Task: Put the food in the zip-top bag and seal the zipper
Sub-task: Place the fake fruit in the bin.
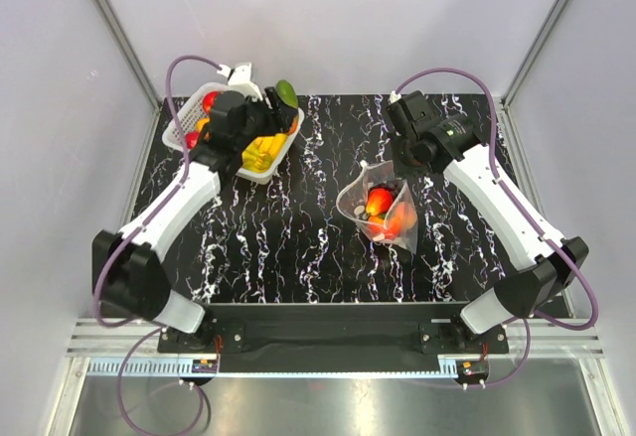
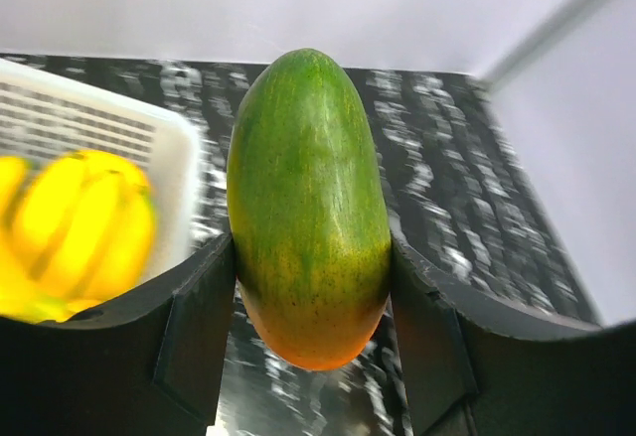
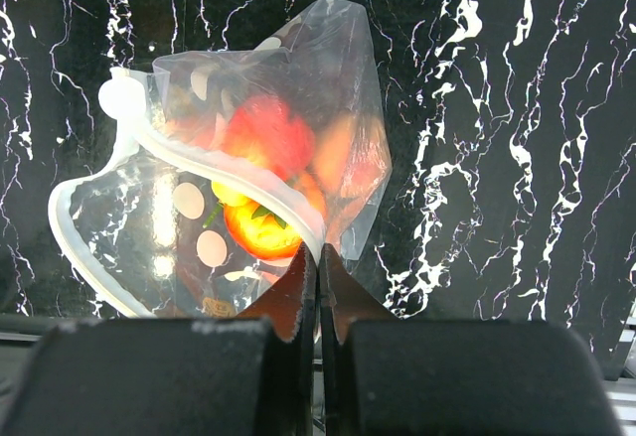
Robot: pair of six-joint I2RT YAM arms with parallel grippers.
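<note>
As L pincer (image 2: pixel 311 257) grips, mango (image 2: pixel 308 188) sits btwn jaws.

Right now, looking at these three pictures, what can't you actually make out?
- Top view: the left arm covers most of the white basket, so its fruit cannot be counted.
- Left wrist view: the yellow fruit behind the green fruit is blurred; kind unclear.
- Right wrist view: glare and creased film of the zip-top bag smear the food inside; whether the right gripper pinches the film is hidden.
</note>
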